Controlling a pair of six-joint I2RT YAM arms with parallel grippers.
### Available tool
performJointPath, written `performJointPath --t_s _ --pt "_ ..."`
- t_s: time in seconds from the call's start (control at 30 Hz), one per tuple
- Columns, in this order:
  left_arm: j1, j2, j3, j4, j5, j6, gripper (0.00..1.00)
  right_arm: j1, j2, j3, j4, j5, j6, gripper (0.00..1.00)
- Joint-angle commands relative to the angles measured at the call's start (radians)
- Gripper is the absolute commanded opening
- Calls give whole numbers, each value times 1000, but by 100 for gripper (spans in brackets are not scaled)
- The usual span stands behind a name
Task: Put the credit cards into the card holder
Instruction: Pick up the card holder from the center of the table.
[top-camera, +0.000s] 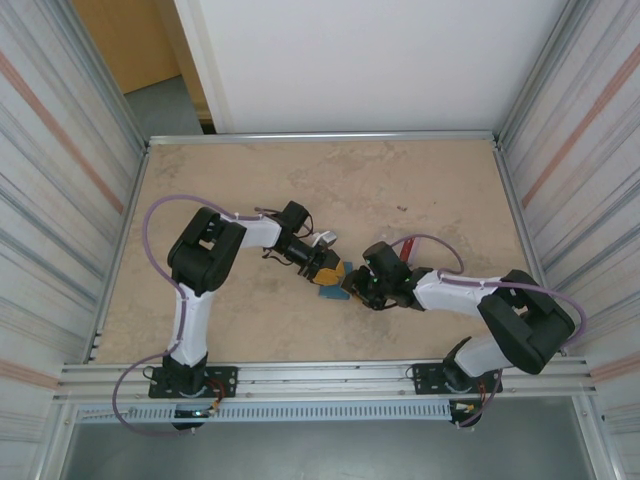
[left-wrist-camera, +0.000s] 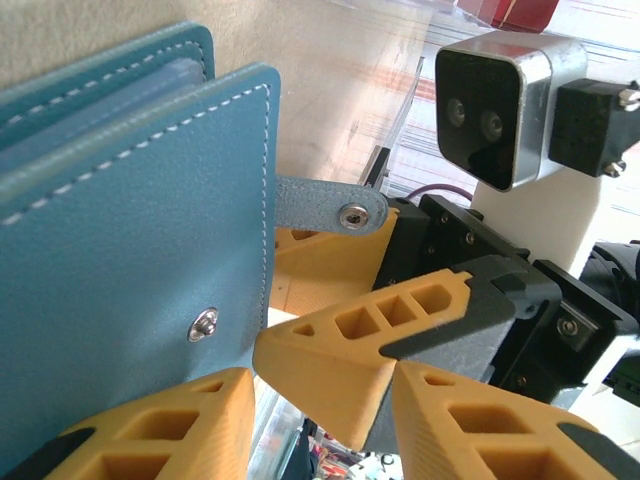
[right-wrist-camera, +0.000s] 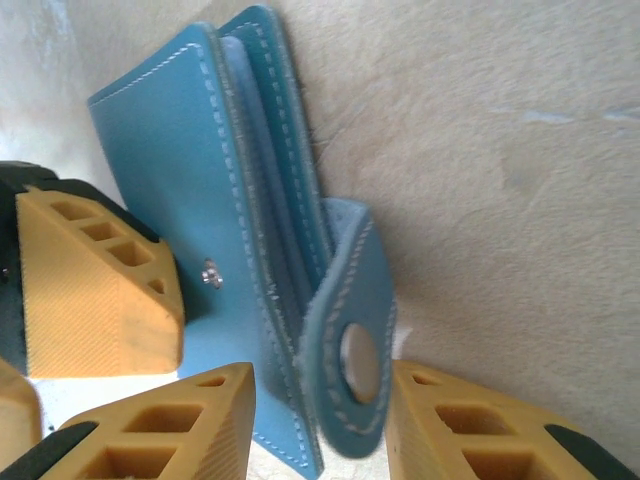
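The teal card holder (top-camera: 328, 292) stands on edge at the table's middle, between the two arms. In the right wrist view the card holder (right-wrist-camera: 170, 160) has its edge and snap strap (right-wrist-camera: 350, 360) between the fingers of my right gripper (right-wrist-camera: 320, 400), which is not yet shut on it. My left gripper (left-wrist-camera: 320, 400) is open beside the cover of the card holder (left-wrist-camera: 120, 230). One right finger (left-wrist-camera: 340, 360) sits between its jaws, and a left finger (right-wrist-camera: 90, 290) rests against the cover. Red credit cards (top-camera: 407, 247) lie behind the right arm.
A clear plastic case (left-wrist-camera: 400, 80) lies beyond the wallet, with something red (left-wrist-camera: 505, 10) past it. The right wrist camera (left-wrist-camera: 495, 100) is close in front of my left gripper. Metal rails (top-camera: 320, 135) edge the tan table (top-camera: 400, 180).
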Motion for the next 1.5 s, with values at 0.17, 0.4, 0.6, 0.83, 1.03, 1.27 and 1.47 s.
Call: performJointPath --t_s 0.17,0.4,0.6,0.83,1.03,1.27,1.47 --pt "1 59 -18 -30 -74 3 41 17 63 -24 71 -6 50 36" --pt "1 53 -23 -28 -75 4 41 22 129 -6 151 -41 54 30" --pt "1 55 -23 -28 -74 3 41 25 126 17 163 -50 24 26" --pt "3 47 -26 -25 -73 3 41 30 123 32 174 -53 1 10" --pt "7 35 -30 -26 -77 4 41 27 101 32 168 -38 -13 0" --pt "33 -141 -14 -99 -110 84 49 24 82 52 152 -51 -72 0" --pt "63 -375 29 -268 -238 276 59 2 108 117 118 -115 -190 0"
